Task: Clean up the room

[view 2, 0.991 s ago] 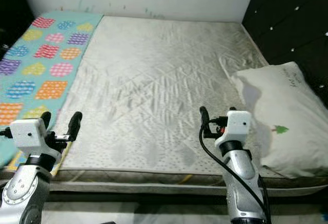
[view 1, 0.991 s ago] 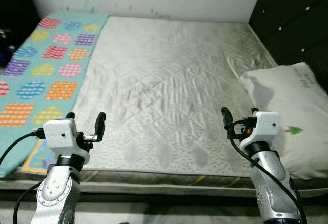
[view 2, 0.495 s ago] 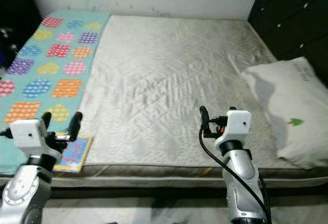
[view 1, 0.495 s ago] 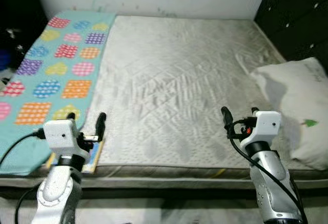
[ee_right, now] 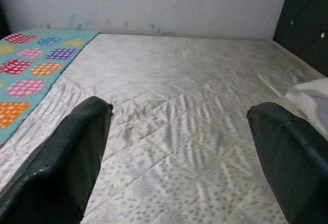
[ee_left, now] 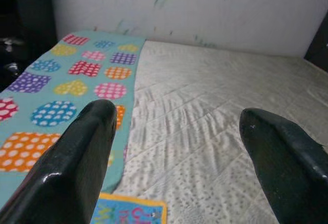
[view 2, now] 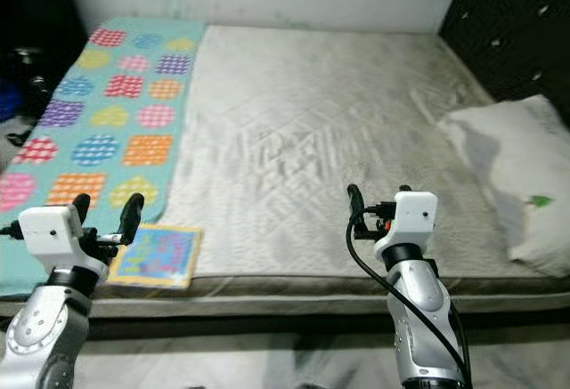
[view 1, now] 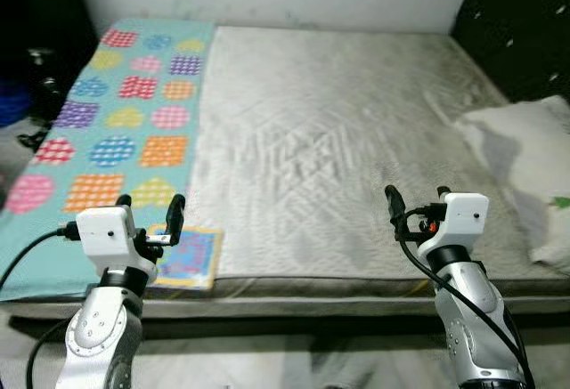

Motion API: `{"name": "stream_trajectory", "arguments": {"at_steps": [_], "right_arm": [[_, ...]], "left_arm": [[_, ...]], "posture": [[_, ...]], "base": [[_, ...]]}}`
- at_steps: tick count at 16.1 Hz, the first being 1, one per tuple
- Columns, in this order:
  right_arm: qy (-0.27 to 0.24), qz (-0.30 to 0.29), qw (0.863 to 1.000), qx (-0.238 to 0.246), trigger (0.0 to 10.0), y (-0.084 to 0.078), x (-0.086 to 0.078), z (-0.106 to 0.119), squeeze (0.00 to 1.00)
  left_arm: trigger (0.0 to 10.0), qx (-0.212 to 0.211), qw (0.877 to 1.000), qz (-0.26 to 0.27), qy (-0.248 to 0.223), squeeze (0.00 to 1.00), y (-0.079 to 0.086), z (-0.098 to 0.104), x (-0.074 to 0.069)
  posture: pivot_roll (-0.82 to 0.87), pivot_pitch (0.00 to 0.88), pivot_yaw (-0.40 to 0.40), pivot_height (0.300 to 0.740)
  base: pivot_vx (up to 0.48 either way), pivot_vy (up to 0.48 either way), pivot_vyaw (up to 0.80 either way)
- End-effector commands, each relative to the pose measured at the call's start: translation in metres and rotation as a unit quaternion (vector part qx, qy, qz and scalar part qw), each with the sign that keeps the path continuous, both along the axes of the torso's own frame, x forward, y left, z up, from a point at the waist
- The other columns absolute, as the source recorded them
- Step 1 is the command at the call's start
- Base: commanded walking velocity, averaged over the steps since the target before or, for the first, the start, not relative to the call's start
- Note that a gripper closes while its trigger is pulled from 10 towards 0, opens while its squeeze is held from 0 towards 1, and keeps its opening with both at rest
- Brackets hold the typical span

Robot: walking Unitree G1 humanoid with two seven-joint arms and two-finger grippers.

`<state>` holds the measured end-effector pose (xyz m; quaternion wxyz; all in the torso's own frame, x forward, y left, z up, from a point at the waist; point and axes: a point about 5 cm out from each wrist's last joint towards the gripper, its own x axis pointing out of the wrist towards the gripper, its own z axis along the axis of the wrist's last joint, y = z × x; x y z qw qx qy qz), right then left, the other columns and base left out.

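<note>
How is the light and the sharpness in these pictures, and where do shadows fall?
Eye views: even, rather dim light, mattress blurred, left edge almost black; a soft shadow lies on the pillow. Left wrist view: blanket clear, the left gripper's near fingers soft and glossy. Right wrist view: the right gripper's fingers blurred, mattress sharp.

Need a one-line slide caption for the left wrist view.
Open left gripper over a bare mattress, teal blanket and a book at the near edge.

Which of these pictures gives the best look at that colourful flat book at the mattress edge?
The right eye view: the colourful flat book lies whole beside the left gripper. The left eye view has that gripper covering its corner; the left wrist view catches just its top edge.
</note>
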<state>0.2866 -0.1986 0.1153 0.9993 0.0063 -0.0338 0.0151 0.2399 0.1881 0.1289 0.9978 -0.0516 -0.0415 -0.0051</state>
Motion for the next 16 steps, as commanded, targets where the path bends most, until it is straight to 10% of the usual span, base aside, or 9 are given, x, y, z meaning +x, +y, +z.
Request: {"name": "stream_trajectory", "arguments": {"at_steps": [1,7,16], "right_arm": [[0.004,-0.012,1.000,-0.002,10.0,-0.0068,-0.0027,-0.0018,0.00],[0.003,-0.009,1.000,-0.003,10.0,-0.0063,-0.0004,-0.0014,0.00],[0.006,-0.005,1.000,-0.007,10.0,-0.0065,-0.0003,-0.0029,0.00]], "left_arm": [[10.0,0.003,1.000,-0.007,0.003,0.00,-0.0025,-0.0006,-0.0009],[10.0,0.005,1.000,-0.007,-0.001,0.00,-0.0022,0.0000,-0.0006],[10.0,0.002,0.999,-0.033,-0.011,0.00,-0.0072,0.0018,-0.0026]], "posture": [[-0.01,0.111,-0.029,0.740],[-0.01,0.102,-0.028,0.740],[-0.01,0.101,-0.029,0.740]], "base": [[0.000,0.454,0.00],[0.000,0.448,0.00],[0.000,0.000,0.00]]}}
